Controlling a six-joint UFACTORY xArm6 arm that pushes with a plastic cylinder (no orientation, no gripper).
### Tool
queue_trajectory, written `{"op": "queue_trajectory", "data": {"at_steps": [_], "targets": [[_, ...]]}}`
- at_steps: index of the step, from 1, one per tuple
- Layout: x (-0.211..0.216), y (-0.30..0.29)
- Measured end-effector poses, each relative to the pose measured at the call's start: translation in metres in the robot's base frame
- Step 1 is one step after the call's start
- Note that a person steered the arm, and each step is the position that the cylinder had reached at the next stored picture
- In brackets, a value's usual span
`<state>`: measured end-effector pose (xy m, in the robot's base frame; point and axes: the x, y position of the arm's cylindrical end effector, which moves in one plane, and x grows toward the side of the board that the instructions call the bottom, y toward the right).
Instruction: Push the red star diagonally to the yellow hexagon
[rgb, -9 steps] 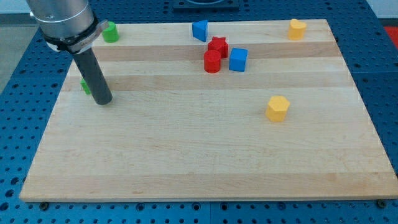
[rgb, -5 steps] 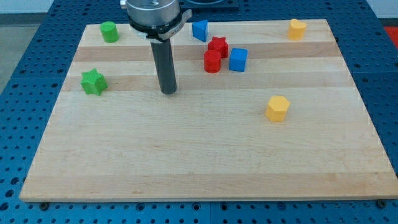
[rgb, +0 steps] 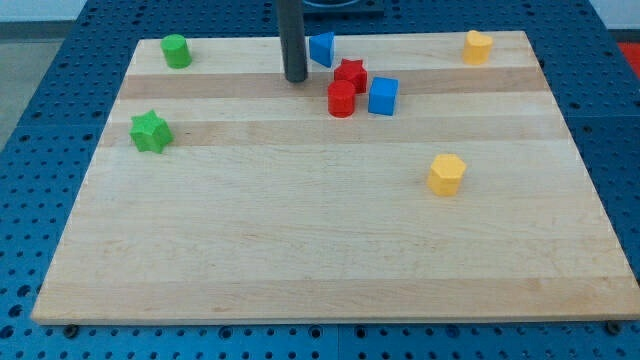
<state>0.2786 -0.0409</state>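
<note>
Camera view: my tip (rgb: 296, 78) stood near frame's upper middle, just left of red star (rgb: 350, 72), apart from it. No jaws on rig; bare rod only. Red cylinder (rgb: 342, 99) touched star below; blue cube (rgb: 383, 96) just right. Yellow hexagon (rgb: 447, 173) sat well apart, lower right. Risk: diagonal push would likely drag cylinder or cube along, deflecting star off line.
</note>
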Motion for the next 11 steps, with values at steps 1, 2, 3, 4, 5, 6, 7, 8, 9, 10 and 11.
{"op": "queue_trajectory", "data": {"at_steps": [1, 2, 3, 4, 5, 6, 7, 8, 9, 10, 11], "targets": [[0.0, 0.029], [0.0, 0.057], [0.0, 0.085], [0.0, 0.106], [0.0, 0.126], [0.008, 0.132], [0.026, 0.136], [0.044, 0.15], [0.059, 0.163], [0.076, 0.164], [0.085, 0.163]]}}
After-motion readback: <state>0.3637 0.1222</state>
